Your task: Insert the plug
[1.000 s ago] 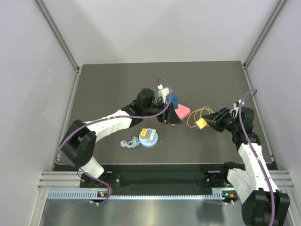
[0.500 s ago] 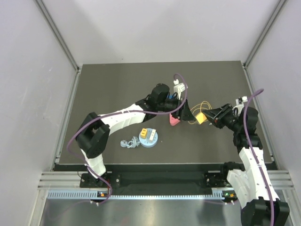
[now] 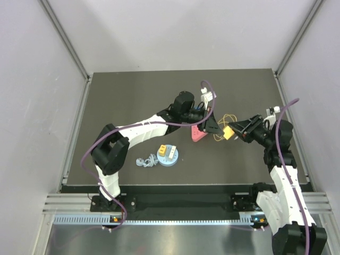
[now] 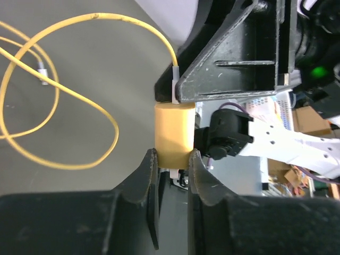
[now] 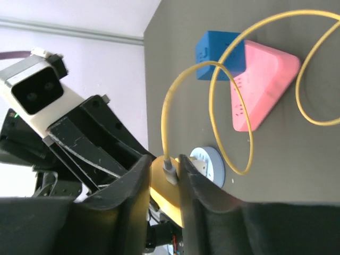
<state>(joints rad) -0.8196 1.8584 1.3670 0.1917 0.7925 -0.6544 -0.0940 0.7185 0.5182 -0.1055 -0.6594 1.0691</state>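
Observation:
The yellow plug with its looped yellow cable is held above the table right of centre. My right gripper is shut on its cable end; in the right wrist view the fingers pinch the plug beside the grey connector. My left gripper meets it from the left. In the left wrist view both fingertips press the sides of the plug. The pink triangular socket block lies just left of the plug and below the left gripper.
A blue cube sits against the pink block. A round pale-blue outlet disc holding a yellow and a white plug lies nearer the front, with a coiled grey cable at its left.
My left arm swung right, away from the pink block, and its gripper closed on the yellow plug held by the right gripper. The right gripper lifted the plug slightly.

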